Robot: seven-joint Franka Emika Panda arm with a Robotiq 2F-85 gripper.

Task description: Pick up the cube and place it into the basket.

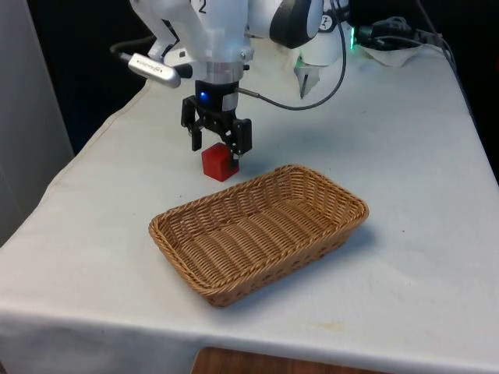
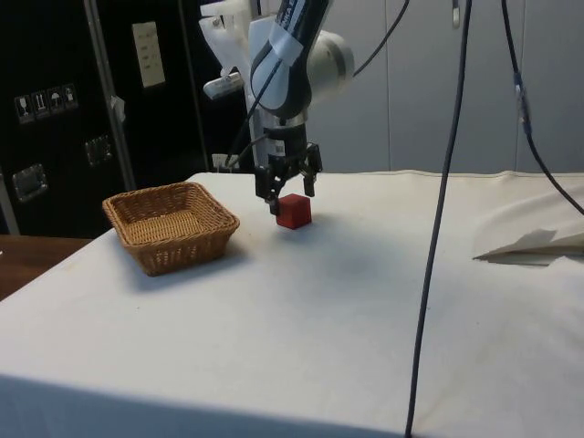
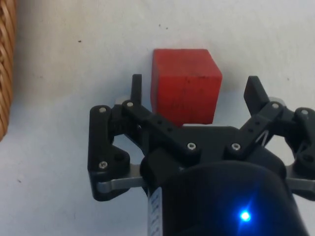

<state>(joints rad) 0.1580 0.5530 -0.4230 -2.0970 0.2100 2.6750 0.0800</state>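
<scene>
The table [image 1: 421,179], under a white cloth, lies beneath the gripper on every side. On it, near the gripper and on the camera's side of it in the front view, stands the basket [image 1: 343,204], a shallow rectangular wicker tray with nothing in it. In the side view the basket [image 2: 137,212] sits towards that view's left of the gripper, with a strip of bare cloth between them. In the wrist view a curved piece of the basket's rim [image 3: 6,69] shows off to one side of the fingers.

The gripper [image 1: 217,148] hangs low over the cloth, pointing straight down, with its jaws spread wide. It holds nothing. In the side view the gripper [image 2: 290,193] is just above the cube and partly astride it.

The cube [image 1: 219,163], red, rests on the cloth directly below the gripper, between the two fingers. In the wrist view the cube [image 3: 185,91] lies in the gap: one fingertip [image 3: 136,87] is just beside one face, while the other fingertip [image 3: 254,92] stands clear of the opposite face with white cloth showing between. In the side view the cube [image 2: 294,211] sits flat on the table.
</scene>
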